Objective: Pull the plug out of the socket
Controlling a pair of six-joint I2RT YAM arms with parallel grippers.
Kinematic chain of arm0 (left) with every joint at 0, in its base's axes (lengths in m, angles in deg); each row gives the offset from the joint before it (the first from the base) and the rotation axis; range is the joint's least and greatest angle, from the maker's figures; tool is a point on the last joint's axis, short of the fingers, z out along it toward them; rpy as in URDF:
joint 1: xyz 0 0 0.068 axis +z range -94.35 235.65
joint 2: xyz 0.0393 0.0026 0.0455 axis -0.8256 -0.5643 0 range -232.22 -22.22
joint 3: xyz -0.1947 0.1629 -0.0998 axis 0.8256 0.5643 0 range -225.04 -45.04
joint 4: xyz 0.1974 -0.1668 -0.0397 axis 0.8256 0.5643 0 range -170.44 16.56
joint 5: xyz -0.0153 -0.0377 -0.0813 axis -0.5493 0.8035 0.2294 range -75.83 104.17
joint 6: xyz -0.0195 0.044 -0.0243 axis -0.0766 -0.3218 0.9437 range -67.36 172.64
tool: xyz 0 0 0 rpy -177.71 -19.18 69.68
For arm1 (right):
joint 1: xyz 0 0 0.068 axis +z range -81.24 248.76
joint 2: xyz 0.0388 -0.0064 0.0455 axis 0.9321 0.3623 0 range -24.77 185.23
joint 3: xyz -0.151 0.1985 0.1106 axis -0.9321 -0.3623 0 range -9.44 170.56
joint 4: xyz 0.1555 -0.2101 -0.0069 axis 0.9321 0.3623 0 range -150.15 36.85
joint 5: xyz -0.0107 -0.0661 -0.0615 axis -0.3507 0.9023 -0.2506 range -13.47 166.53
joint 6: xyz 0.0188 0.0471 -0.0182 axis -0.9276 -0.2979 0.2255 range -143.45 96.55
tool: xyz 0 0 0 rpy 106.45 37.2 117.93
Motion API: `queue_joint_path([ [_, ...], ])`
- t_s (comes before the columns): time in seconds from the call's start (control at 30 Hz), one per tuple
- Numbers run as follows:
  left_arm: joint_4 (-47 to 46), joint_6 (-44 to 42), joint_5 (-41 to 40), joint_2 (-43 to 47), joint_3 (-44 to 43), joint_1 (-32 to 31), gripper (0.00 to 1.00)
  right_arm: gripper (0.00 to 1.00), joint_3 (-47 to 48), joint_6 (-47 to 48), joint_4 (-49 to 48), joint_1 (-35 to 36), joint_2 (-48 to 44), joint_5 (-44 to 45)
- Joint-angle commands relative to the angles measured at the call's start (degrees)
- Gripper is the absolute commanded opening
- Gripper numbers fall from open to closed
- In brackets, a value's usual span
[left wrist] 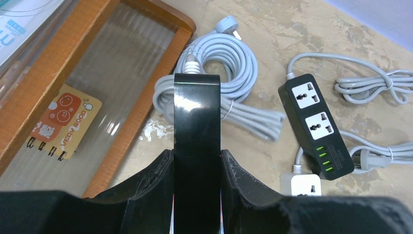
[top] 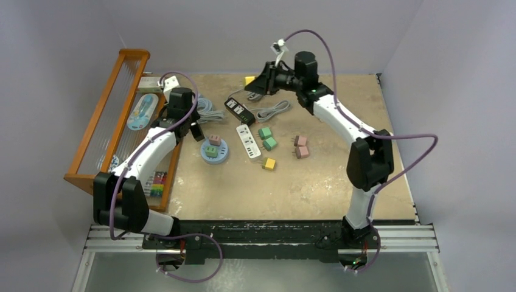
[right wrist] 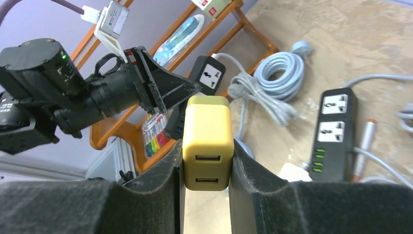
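Note:
My right gripper (right wrist: 207,158) is shut on a yellow plug (right wrist: 207,141), a small cube with two USB ports facing the camera. In the top view it (top: 249,79) is held above the table's far side in that gripper (top: 257,82). My left gripper (left wrist: 197,156) is shut on a black socket strip (left wrist: 197,136) and holds it upright. In the right wrist view this socket (right wrist: 209,75) shows a white outlet face with nothing plugged in. The plug and the held socket are well apart. In the top view the left gripper (top: 195,129) is near the wooden rack.
A black power strip (top: 239,111), a white power strip (top: 249,141), a round blue socket with plugs (top: 215,150), green plugs (top: 266,137), pink plugs (top: 300,146) and a yellow plug (top: 269,163) lie mid-table. Coiled grey cable (left wrist: 229,63) lies by the wooden rack (top: 115,115) at left.

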State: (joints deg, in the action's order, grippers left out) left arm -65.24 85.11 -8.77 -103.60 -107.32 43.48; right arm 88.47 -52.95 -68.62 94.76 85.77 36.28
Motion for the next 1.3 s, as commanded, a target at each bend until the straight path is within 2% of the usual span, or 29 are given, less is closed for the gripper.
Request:
queue_joint_path([
  [0.0, -4.0, 0.6, -3.6, 0.5, -2.9, 0.4, 0.00, 0.00, -9.1, -2.7, -8.4, -5.6, -3.1, -5.6],
  [0.1, -5.3, 0.9, -1.1, 0.1, -2.6, 1.1, 0.00, 0.00, -14.2, -1.5, -8.2, -6.7, -5.3, -5.1],
  [0.23, -6.0, 0.3, 3.0, -1.5, -3.8, 2.8, 0.00, 0.00, -20.7, 5.1, 0.6, -6.7, -7.5, -4.4],
  [0.4, -4.7, 0.8, 9.5, -5.3, -7.9, 5.3, 0.00, 0.00, -35.4, 9.8, 5.9, -6.5, -14.5, -4.9],
  [0.5, -3.8, 0.8, 10.5, -7.9, -10.3, 5.6, 0.00, 0.00, -40.4, 13.2, 11.6, -6.5, -18.4, -4.9],
  [0.6, -1.4, 1.1, 9.9, -10.5, -13.7, 5.6, 0.00, 0.00, -46.3, 12.4, 13.4, -6.0, -21.4, -6.2],
  [0.73, -0.8, 1.1, 10.9, -12.1, -15.9, 5.6, 0.13, 0.00, -52.8, 8.2, 10.4, -3.9, -23.5, -7.0],
  [0.87, 0.6, 2.0, 11.7, -12.9, -16.8, 5.6, 0.36, 0.00, -56.5, 5.0, 6.2, -0.9, -20.8, -8.7],
  [0.93, 1.3, 2.6, 12.4, -13.0, -16.9, 5.6, 0.44, 0.00, -56.4, 4.4, 4.9, 0.0, -19.4, -9.3],
  [1.1, 3.7, 2.6, 13.1, -13.2, -16.5, 5.6, 0.52, 0.00, -55.2, 2.3, 2.3, 0.3, -14.4, -11.1],
  [1.23, 5.6, 2.3, 11.5, -12.1, -15.3, 5.6, 0.54, 0.08, -54.8, 1.0, 1.7, 0.5, -8.9, -13.9],
  [1.27, 5.7, 2.2, 10.8, -11.6, -14.8, 5.6, 0.61, 0.10, -54.6, 0.9, 1.6, 0.5, -7.7, -14.5],
])
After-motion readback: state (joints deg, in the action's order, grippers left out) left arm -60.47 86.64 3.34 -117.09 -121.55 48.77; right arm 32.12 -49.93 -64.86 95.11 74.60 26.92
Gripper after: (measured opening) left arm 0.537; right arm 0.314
